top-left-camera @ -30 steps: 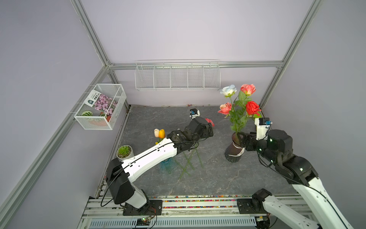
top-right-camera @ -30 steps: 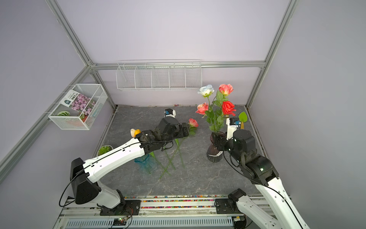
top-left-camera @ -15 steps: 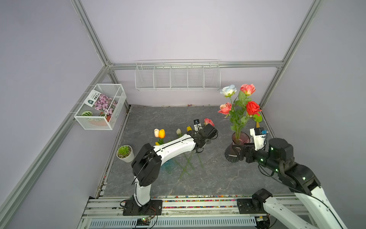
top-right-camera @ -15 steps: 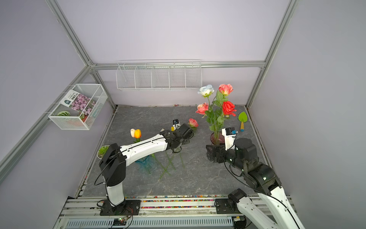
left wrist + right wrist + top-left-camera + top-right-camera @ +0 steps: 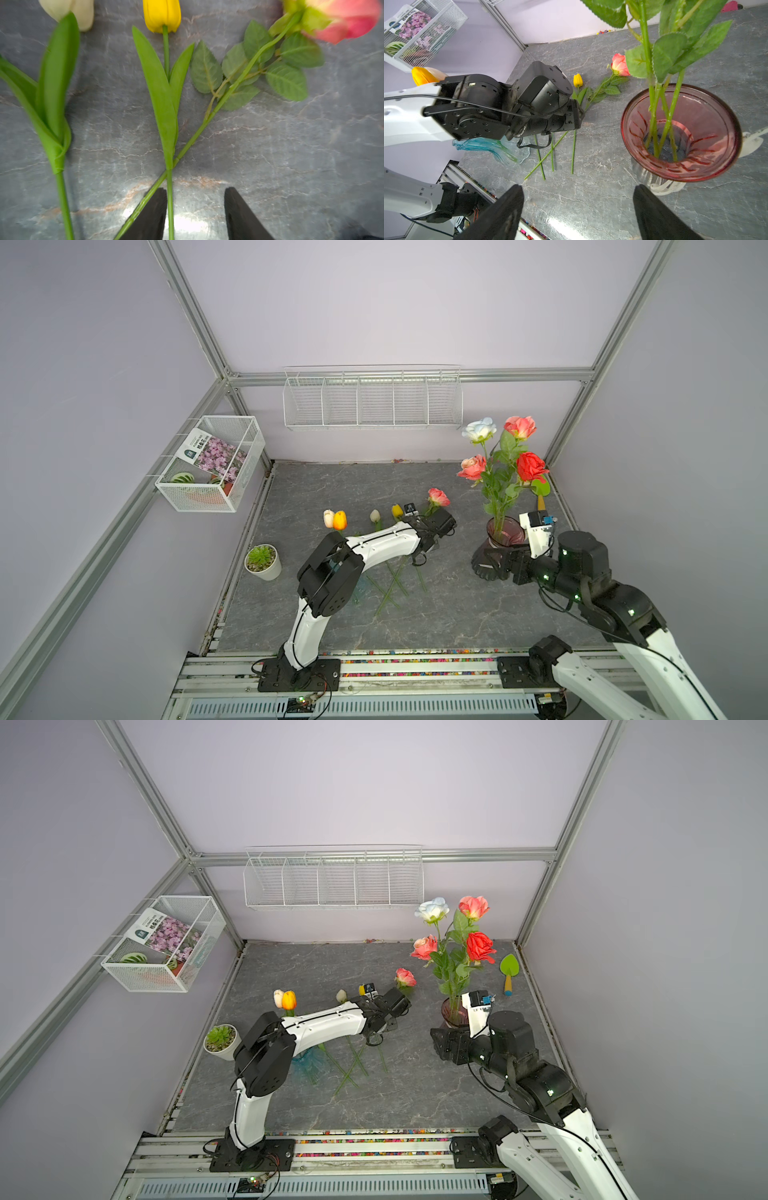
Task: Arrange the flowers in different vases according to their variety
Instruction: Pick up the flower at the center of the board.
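L gripper (image 5: 195, 190) was partly open, low over table (image 5: 291, 155) mid-scene, gripping nothing. Yellow tulip (image 5: 162, 14) stem ran between jaws, against 1 finger (image 5: 153, 214), crossing pink rose (image 5: 342, 18) stem. Cream tulip (image 5: 68, 10) lay left of both. R gripper (image 5: 577, 187) was wide open, empty, just near of maroon vase (image 5: 716, 116) at right w/ 4 roses (image 5: 528, 464). Teal vase (image 5: 307, 1065) at left held 2 tulips (image 5: 336, 519).

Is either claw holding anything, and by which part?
Nothing is gripped. The left claw stands open astride the yellow tulip's lower stem; the right claw is open, empty.
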`<state>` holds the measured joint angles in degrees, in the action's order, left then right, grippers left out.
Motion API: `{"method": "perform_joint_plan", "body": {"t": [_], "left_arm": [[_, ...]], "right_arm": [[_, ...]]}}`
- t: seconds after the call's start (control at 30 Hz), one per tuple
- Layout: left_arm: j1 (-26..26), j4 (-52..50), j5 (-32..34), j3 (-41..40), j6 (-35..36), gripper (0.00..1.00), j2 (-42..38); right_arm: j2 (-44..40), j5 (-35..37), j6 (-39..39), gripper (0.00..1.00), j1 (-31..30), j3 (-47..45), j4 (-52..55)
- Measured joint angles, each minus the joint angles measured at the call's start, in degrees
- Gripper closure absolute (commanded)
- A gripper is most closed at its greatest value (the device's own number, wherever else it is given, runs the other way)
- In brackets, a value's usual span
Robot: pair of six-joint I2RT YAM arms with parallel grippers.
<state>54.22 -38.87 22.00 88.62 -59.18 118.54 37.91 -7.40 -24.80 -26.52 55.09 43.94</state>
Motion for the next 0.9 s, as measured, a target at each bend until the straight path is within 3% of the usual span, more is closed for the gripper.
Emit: {"method": "perform_joint_plan", "body": {"t": [0.5,0.7,0.9], "left_arm": [[-1.73,1.11,-2.51,-0.04,-0.81,0.62,3.26],[-1.70,0.87,-3.45,-0.04,-1.64,0.71,3.58],[-1.70,0.74,-3.78,-0.13,-2.19,0.89,3.58]], "right_arm": [[0.07,0.26,-0.02,0.14,0.00,-0.02,-0.02],[0.04,0.26,-0.02,0.14,0.00,-0.28,-0.09],[0.07,0.26,-0.02,0.14,0.00,-0.46,-0.09]]}}
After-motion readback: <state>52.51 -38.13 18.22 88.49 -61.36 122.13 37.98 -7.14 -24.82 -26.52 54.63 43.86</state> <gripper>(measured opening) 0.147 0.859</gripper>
